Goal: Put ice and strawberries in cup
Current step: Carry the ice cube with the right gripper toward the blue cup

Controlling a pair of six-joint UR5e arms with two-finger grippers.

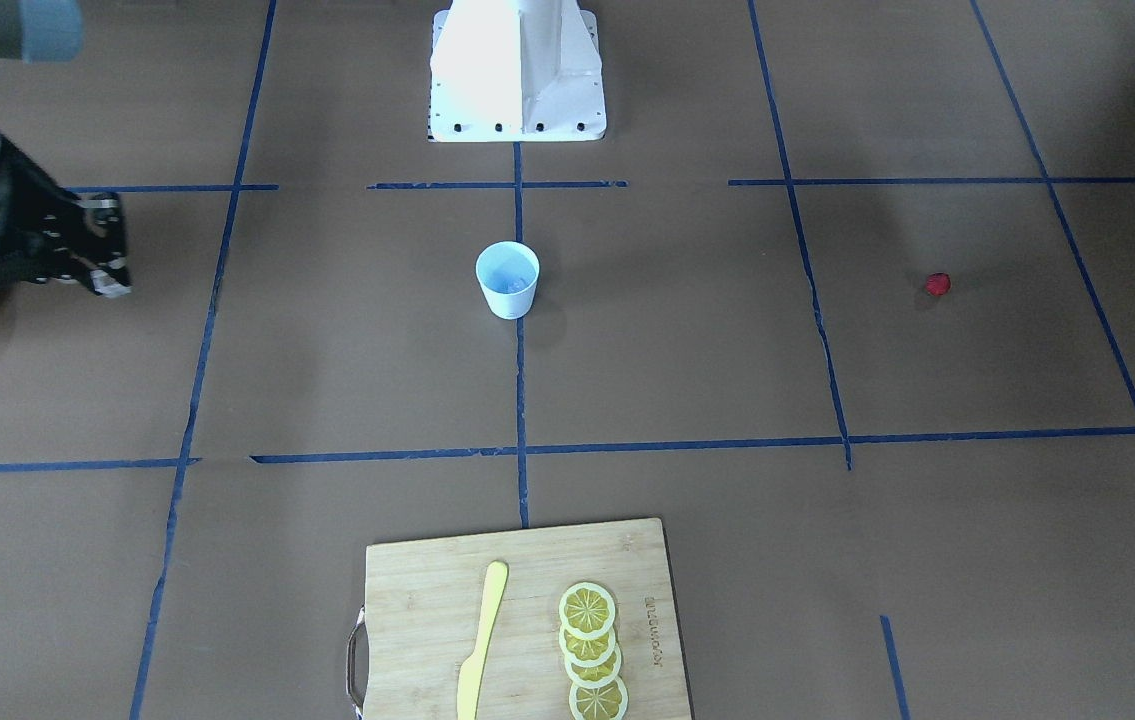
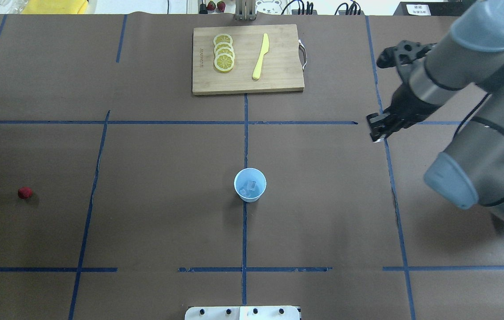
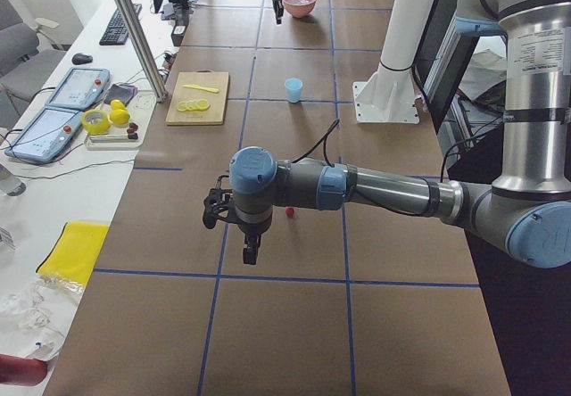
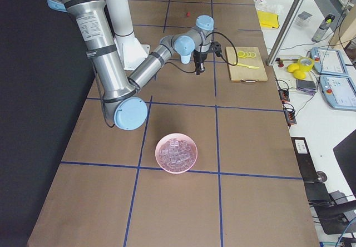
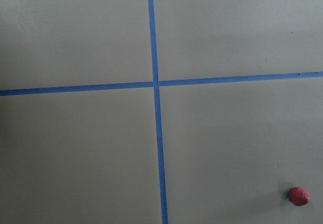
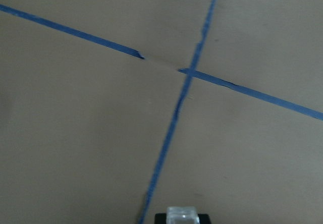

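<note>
The pale blue cup stands upright at the table's middle with a few ice cubes inside. My right gripper hovers above the table, well to the cup's right, shut on one clear ice cube. The red strawberry lies alone on the table far to the left; it also shows low right in the left wrist view. My left gripper shows in the exterior left view, hanging above the table close to the strawberry; I cannot tell whether it is open or shut.
A pink bowl full of ice sits at the table's right end. A wooden cutting board at the far edge carries several lemon slices and a yellow knife. Blue tape lines cross the brown table.
</note>
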